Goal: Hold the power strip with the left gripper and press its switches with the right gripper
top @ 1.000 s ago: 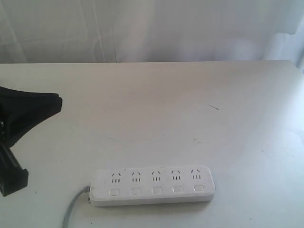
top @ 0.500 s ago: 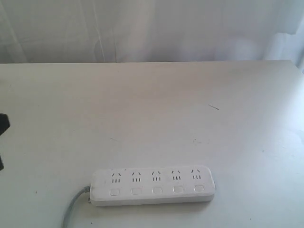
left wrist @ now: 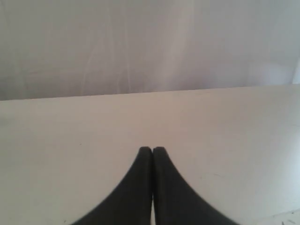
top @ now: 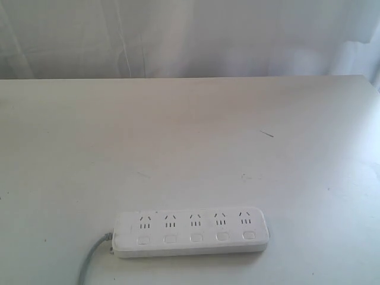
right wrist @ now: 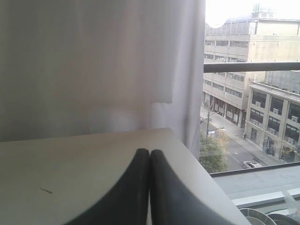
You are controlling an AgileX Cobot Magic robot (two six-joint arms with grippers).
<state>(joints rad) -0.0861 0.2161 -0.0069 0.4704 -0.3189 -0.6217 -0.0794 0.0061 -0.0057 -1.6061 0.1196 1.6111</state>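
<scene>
Upper-floor city workroom, white fabric curtain (right wrist: 93, 61) hanging beyond the right gripper (right wrist: 149, 151) and its jaws, beige multi-storey buildings (right wrist: 276, 103) showing outside beside them.

- Ext cam: high, on the side opp. the curtain (top: 190, 35), angled down over my table (top: 190, 119). The strip (top: 191, 231) sits nearest the lens, at btm of frame.
- L wrist cam: low over the table, looks fwd along my L gripper (left wrist: 152, 149) to the same curtain; tips close to lens.
- R wrist cam: low too, looks past my R gripper (right wrist: 149, 151) over a table corner to curtain + window (right wrist: 248, 93).
- Shared: table + curtain in all 3; dark mark (top: 266, 133) shows in ext & R wrist.
</scene>
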